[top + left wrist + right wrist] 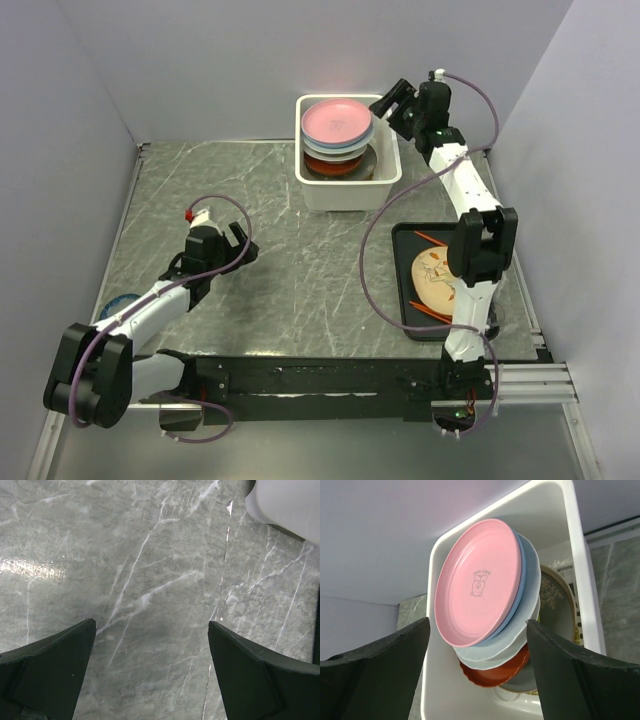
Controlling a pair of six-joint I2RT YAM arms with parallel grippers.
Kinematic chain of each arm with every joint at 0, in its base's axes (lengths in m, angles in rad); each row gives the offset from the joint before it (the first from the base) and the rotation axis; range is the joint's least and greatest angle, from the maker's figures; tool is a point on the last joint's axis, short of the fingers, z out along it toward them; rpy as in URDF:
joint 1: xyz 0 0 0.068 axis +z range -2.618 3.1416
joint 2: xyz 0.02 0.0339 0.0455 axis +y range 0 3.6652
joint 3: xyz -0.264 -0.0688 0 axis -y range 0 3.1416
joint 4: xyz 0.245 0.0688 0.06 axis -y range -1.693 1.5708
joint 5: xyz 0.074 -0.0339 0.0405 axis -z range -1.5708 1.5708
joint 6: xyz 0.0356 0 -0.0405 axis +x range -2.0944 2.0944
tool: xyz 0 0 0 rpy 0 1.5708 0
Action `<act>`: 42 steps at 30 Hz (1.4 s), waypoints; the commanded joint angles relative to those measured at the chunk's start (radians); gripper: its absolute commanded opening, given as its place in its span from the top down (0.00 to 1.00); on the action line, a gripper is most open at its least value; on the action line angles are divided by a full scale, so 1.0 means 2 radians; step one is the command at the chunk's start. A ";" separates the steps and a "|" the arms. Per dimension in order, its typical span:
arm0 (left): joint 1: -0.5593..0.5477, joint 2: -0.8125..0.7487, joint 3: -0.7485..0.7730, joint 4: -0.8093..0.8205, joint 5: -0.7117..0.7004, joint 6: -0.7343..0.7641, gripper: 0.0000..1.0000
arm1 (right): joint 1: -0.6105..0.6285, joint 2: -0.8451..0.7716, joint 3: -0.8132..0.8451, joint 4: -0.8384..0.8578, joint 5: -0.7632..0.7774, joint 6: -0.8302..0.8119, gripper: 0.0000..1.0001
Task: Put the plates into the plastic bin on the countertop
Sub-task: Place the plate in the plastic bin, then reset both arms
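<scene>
Inside white plastic bin [345, 195]: stacked plates [340, 155], pink plate [338, 122] topmost
Cream plate [432, 280] on black tray [403, 275] outstanding; right gripper [392, 108] and left gripper [243, 245] both wide, empty

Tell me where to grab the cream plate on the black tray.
Probably its rim at the exposed left edge, coming from above: the cream plate lies flat on the black tray, so only the lip offers a pinch, and the right arm covers its other side.
</scene>
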 commanded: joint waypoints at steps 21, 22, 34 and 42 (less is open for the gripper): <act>-0.003 0.009 0.114 -0.039 0.028 0.037 0.01 | 0.001 -0.436 -0.466 -0.048 0.094 -0.088 0.02; -0.003 0.008 0.116 -0.043 0.026 0.036 0.01 | 0.001 -0.448 -0.494 -0.051 0.094 -0.088 0.01; -0.005 -0.036 0.108 -0.058 0.001 0.046 0.01 | 0.000 -0.576 -0.652 -0.110 0.123 -0.108 0.00; -0.005 -0.046 0.107 -0.059 -0.006 0.057 0.01 | 0.001 -0.585 -0.677 -0.084 0.120 -0.112 0.00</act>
